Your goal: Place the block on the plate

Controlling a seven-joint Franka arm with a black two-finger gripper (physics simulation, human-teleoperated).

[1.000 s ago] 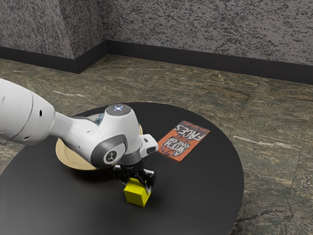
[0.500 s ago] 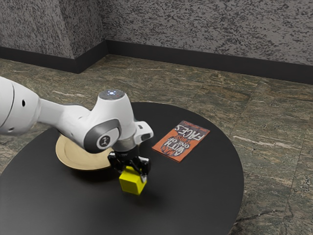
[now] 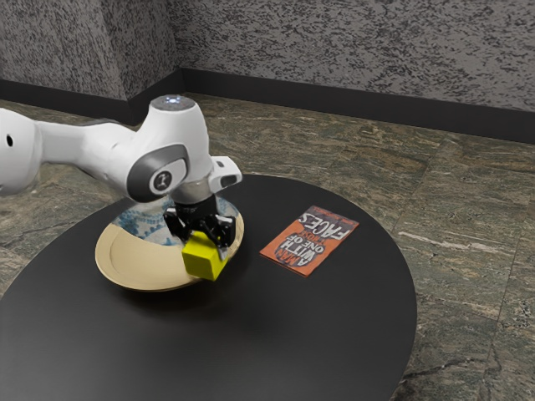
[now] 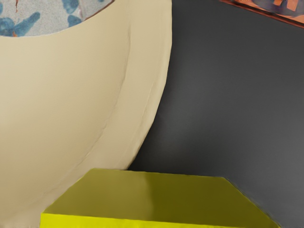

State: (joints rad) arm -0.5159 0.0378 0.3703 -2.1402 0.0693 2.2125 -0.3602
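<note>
Gripper (image 3: pixel 204 242), exterior view: above the table, fingers pointing down, apart by the block's width and closed on its sides.
Block (image 3: pixel 202 259): yellow, tilted, between the fingers, clear of the table and in front of the plate's rim on the exterior view's right; whether it touches the plate, I cannot tell.
Plate (image 3: pixel 134 261): beige, wide, raised at the rim, with a blue-and-white patterned patch (image 3: pixel 144 224) on its far part.
Book (image 3: pixel 308 241): orange and dark, flat on the table, well apart from the plate.
Table (image 3: pixel 334 326): black, round.
Block, wrist view: large at the lower edge, overlapping part of the plate's rim and the bare table beside it.
Book, wrist view: just a corner, across bare table from the plate.
</note>
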